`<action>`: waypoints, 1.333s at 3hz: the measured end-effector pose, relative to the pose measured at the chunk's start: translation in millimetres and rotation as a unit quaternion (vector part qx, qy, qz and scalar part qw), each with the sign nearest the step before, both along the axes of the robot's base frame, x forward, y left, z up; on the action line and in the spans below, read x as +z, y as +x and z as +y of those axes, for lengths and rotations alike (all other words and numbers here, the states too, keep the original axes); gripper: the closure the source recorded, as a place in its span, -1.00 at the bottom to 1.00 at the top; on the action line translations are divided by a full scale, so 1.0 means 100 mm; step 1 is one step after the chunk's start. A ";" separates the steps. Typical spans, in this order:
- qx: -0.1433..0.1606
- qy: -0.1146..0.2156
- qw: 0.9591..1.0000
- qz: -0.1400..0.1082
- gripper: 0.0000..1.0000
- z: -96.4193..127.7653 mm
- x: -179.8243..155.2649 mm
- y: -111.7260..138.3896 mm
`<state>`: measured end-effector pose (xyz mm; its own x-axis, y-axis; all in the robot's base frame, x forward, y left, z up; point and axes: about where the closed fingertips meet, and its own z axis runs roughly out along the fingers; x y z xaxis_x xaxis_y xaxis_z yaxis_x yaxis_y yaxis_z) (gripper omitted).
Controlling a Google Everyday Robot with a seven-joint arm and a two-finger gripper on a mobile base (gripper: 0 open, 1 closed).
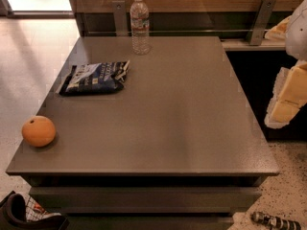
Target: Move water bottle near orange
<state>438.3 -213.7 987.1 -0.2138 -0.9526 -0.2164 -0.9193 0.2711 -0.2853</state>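
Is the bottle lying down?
No, the water bottle stands upright far back on the table; the gripper hangs at the right, apart.

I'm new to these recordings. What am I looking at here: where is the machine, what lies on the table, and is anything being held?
There is one picture, from a single camera looking down across a grey table from its near side. Where the camera is mounted is not on record. The machine is a mobile robot with one arm. Only its yellowish-white hand shows, at the right edge of the picture, off the table's right side and apart from everything on it. It holds nothing.

Three things lie on the table. A clear water bottle stands upright at the far edge. A dark blue snack bag lies flat towards the left. An orange sits near the front left corner. The bottle and the orange are far apart, so the move has not yet been made.
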 end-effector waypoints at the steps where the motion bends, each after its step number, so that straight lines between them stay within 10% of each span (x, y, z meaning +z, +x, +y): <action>1: 0.000 0.000 1.000 0.000 -1.00 0.00 0.00 0.00; 3: -0.012 0.073 0.996 -0.053 -1.00 -0.02 -0.07 0.56; 4: -0.012 0.189 0.973 -0.132 -1.00 0.15 -0.03 1.23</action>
<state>561.4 -199.0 983.8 -0.1245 -0.7900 -0.6003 -0.8193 0.4231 -0.3870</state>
